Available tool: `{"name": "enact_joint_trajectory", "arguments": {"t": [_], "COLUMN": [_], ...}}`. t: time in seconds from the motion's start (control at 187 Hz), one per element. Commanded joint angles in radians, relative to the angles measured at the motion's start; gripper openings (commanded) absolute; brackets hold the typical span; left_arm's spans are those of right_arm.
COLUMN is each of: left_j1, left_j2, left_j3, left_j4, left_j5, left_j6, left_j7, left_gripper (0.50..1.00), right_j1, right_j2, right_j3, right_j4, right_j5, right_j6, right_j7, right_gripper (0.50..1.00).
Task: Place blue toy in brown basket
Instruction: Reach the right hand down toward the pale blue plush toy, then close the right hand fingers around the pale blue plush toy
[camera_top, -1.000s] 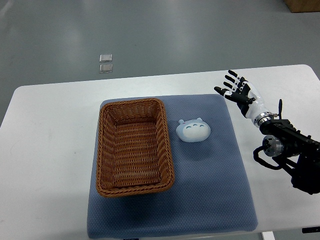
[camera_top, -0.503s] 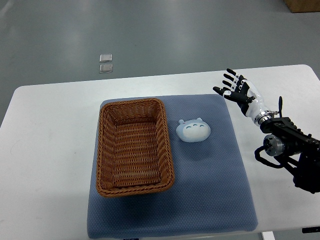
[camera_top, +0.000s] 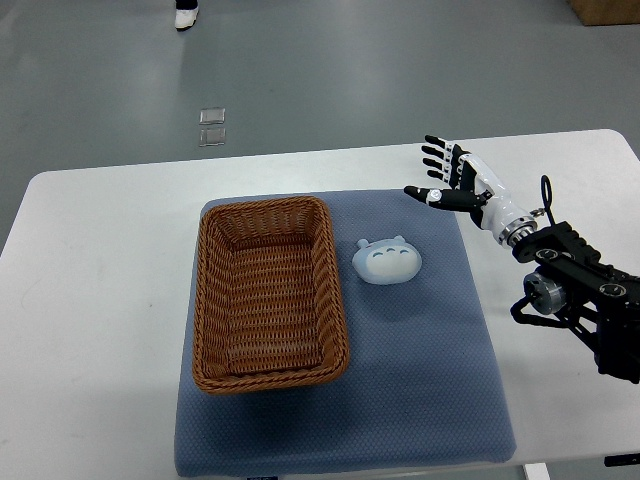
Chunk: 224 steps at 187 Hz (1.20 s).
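Observation:
A pale blue toy (camera_top: 386, 260) with small ears lies on the blue mat (camera_top: 420, 380), just right of the brown wicker basket (camera_top: 268, 292). The basket holds nothing. My right hand (camera_top: 440, 176) is open with its fingers spread. It hangs over the mat's far right corner, up and to the right of the toy, apart from it. Its arm (camera_top: 575, 290) comes in from the right edge. The left arm is out of view.
The mat lies on a white table (camera_top: 90, 300). Two small clear squares (camera_top: 211, 127) lie on the grey floor beyond the table. A person's shoe (camera_top: 186, 15) shows at the top edge.
My right hand has moved left and a little farther back, towards the toy's side of the mat, staying open. A shoe has come into view at the top.

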Motion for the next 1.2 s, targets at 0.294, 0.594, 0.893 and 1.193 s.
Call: {"name": "enact_joint_trajectory", "arguments": {"t": [0.294, 0.594, 0.893, 1.193], "left_j1": [0.007, 0.007, 0.007, 0.007], "left_j2": [0.000, 0.000, 0.000, 0.000], "left_j3": [0.001, 0.000, 0.000, 0.001], "left_j4": [-0.002, -0.002, -0.004, -0.005], "left_j5": [0.001, 0.001, 0.001, 0.001], "left_j6": [0.000, 0.000, 0.000, 0.000], "left_j7": [0.000, 0.000, 0.002, 0.002], "left_gripper": [1.000, 1.000, 1.000, 1.000], "right_j1": [0.079, 0.157, 0.186, 0.240], "right_j2": [-0.134, -0.232, -0.215, -0.203], "right_j3": [-0.140, -0.353, -0.442, -0.516], "right_j4": [0.111, 0.200, 0.187, 0.155], "right_j5": [-0.157, -0.488, -0.662, -0.662], "right_j6": [0.055, 0.054, 0.001, -0.065], "right_j7": [0.077, 0.155, 0.159, 0.132], "right_gripper": [0.911, 0.911, 0.911, 0.909]}}
